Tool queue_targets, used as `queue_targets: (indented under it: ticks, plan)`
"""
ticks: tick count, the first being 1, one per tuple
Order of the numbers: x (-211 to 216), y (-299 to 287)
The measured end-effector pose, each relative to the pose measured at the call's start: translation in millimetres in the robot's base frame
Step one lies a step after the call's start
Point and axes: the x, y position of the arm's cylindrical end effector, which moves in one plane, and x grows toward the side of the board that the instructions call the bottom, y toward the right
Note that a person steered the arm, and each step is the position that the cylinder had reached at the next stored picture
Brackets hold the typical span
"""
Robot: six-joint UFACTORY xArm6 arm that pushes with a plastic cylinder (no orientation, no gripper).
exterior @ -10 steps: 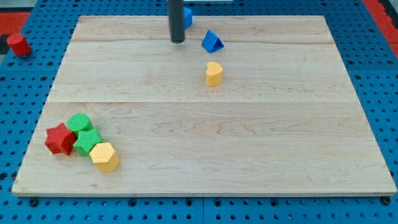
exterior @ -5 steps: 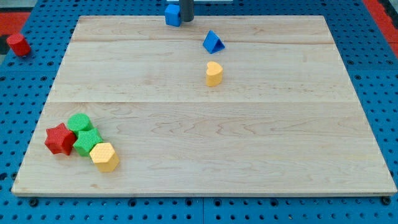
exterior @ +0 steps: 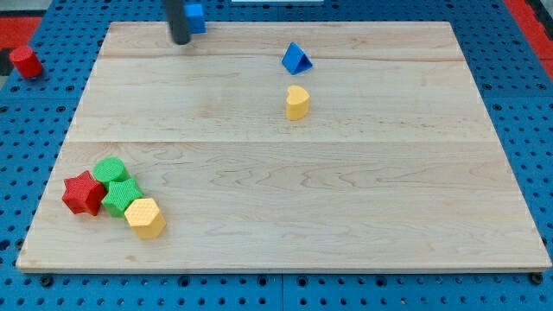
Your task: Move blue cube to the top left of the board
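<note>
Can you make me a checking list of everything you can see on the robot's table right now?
Surface: pale wooden board lying on a blue pegboard table.
Job's thing: small blue cube at the board's top edge, left of the middle, partly hidden by the rod.
Tip: my tip of the dark rod stands on the board, just left of and below the blue cube; whether they touch cannot be told.
Clutter: blue triangular block and yellow rounded block near the top middle; red star block, two green blocks and yellow hexagonal block bunched at the bottom left; red block off the board, top left.
Grippers: none, only the rod.
Cables: nothing seen.
Surroundings: red area beyond the table, top left.
</note>
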Motion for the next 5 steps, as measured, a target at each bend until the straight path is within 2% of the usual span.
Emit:
queue_targets:
  ticks: [1,3,4,5]
  plan:
    - [-26.2,57.6]
    - [-27.8,47.2]
    - [-28.0,13.7]
    - [-1.8,-45.1]
